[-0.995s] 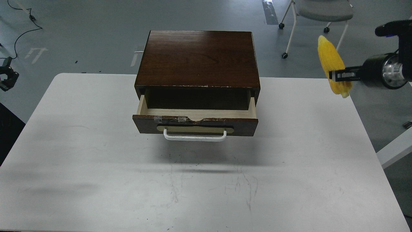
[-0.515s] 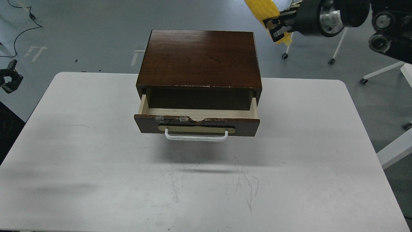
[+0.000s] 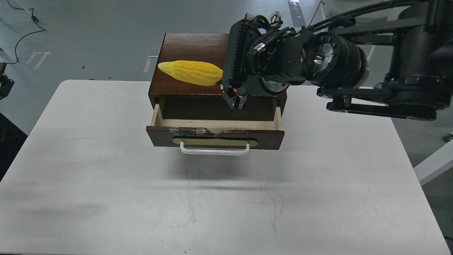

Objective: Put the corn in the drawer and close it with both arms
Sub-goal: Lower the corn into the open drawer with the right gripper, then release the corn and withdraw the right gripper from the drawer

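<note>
One bright yellow corn [image 3: 191,72] with neat kernel rows, tapered, tip toward left bench edge, held level over cabinet [image 3: 193,47] near far bench edge. Right pincer [image 3: 235,97] closed on thick end. Drawer [image 3: 215,136] pulled open below, pale wood inside. Left pincer [image 3: 4,86] at left edge, state impossible to tell.

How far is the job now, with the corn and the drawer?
Done: the drawer is open. In hand: the right gripper carries the corn over the cabinet top, not yet over the opening. Left: put the corn inside, then push the drawer shut. The left gripper waits at the table's far left.
</note>
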